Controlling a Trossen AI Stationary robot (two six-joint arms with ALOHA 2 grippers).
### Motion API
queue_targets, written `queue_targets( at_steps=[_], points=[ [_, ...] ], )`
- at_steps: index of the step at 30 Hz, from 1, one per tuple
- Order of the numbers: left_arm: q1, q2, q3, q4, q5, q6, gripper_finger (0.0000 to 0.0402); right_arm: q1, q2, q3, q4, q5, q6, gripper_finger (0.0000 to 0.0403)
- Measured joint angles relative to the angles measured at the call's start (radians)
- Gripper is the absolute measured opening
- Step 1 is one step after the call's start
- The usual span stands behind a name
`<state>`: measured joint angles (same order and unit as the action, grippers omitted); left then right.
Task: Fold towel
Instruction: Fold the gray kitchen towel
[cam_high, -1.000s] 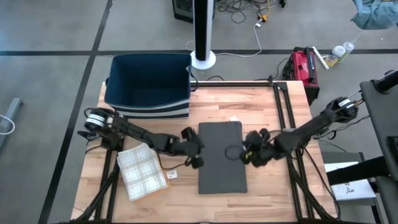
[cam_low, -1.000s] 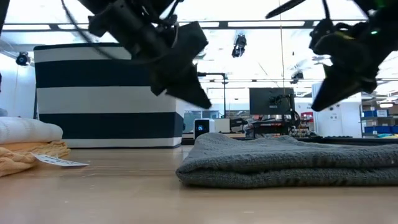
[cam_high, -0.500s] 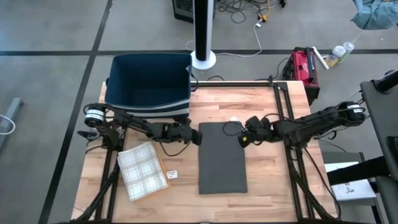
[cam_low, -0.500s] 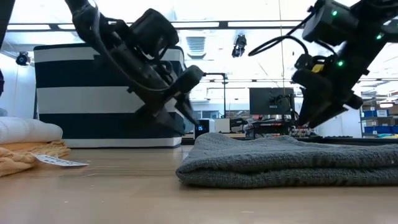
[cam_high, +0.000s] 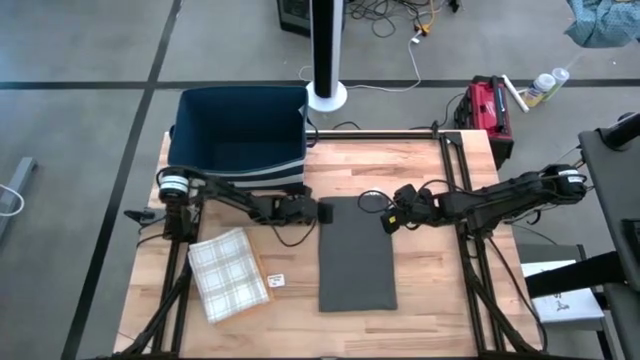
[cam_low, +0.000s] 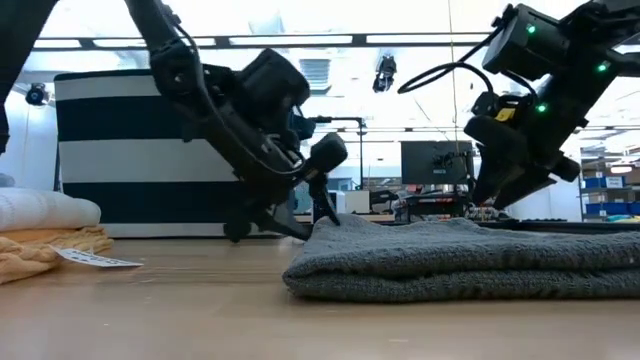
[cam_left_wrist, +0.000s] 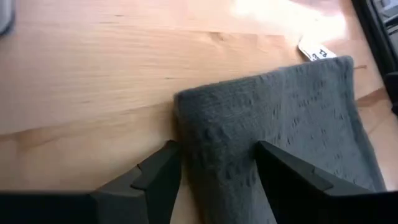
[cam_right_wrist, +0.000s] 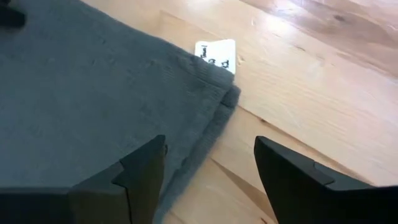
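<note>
The grey towel (cam_high: 357, 253) is lying folded mid-table, looking soft, thick and limp, so the left gripper (cam_left_wrist: 214, 165) and right gripper (cam_right_wrist: 208, 165), both gaping wide, are lining up on its far corners.

Over the last second the left gripper (cam_high: 322, 212) has been moved from the middle of the grey towel's (cam_high: 357, 254) left edge to its far left corner, and the right gripper (cam_high: 388, 222) from the right edge to the far right corner. Both have been lowered to the towel's far edge, and their fingers, shut before, have been spread apart
</note>
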<state>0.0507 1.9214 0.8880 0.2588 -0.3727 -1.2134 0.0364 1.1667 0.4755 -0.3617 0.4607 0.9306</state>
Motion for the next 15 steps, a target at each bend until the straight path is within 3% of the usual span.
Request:
queue_targets(
  at_steps=[6,15],
  points=[
    [0.018,0.059,0.044,-0.027,0.024,-0.022,0.0188,-0.009,0.026,-0.008,0.049,-0.024,0.004,0.0228],
    [0.034,0.056,0.044,-0.041,0.06,-0.035,0.0158,-0.148,0.039,-0.102,0.251,-0.139,0.022,0.0241]
  ],
)
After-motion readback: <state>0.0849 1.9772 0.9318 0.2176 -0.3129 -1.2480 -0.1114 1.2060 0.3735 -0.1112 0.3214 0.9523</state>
